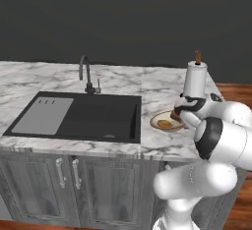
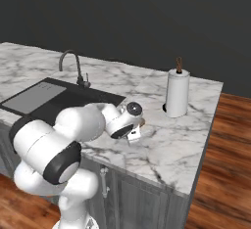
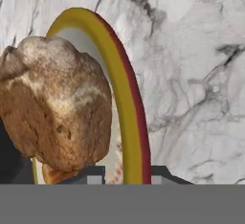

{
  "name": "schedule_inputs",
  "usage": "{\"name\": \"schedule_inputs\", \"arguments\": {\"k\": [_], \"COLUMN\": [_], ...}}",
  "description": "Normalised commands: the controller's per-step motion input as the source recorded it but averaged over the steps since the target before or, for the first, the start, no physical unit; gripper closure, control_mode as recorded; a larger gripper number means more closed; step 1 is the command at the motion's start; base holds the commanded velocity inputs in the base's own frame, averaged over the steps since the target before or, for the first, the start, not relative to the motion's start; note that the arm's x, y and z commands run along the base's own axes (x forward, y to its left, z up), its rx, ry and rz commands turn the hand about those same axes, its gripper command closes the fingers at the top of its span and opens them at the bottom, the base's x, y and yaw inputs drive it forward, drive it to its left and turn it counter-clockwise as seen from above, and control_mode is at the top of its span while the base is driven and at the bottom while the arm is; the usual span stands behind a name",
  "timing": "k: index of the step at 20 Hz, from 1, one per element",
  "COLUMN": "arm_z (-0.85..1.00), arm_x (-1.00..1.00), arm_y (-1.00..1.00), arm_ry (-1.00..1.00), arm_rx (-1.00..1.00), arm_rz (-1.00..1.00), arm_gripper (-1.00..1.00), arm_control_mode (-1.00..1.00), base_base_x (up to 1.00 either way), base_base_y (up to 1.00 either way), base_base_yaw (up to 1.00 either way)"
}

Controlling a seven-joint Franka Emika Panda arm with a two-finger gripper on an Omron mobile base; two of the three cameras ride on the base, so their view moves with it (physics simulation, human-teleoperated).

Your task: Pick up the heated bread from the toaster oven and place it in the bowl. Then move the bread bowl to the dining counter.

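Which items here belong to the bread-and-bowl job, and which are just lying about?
Job items:
- bowl, resting on the dining counter
- heated bread, sitting in the bowl
- tool, shut on the bowl's rim

Lying about:
- paper towel roll
- black sink
- faucet

The bowl (image 1: 165,121) sits on the counter (image 1: 123,84), right of the sink (image 1: 78,116). Bread (image 3: 55,103) lies in it; the paper-towel roll (image 1: 195,79) stands behind.
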Motion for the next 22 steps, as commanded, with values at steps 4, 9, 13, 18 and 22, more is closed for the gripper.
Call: {"name": "schedule_inputs", "arguments": {"k": [4,9,13,18,22], "arm_z": [-0.30,0.00,0.31,0.78,1.00], "arm_x": [0.54,-0.09,-0.83,-1.00,-1.00], "arm_y": [0.01,0.00,-0.04,-0.04,0.00], "arm_ry": [0.00,0.00,0.00,-0.05,-0.24], "arm_rx": [0.00,0.00,0.02,0.01,0.00], "arm_rz": [0.00,-0.02,-0.08,-0.06,-0.01], "arm_gripper": [-1.00,-1.00,-1.00,-1.00,-1.00], "arm_control_mode": [-1.00,-1.00,-1.00,-1.00,-1.00], "base_base_x": [0.00,0.00,0.00,0.00,0.00], "base_base_y": [0.00,0.00,0.00,0.00,0.00], "base_base_yaw": [0.00,0.00,0.00,0.00,0.00]}}
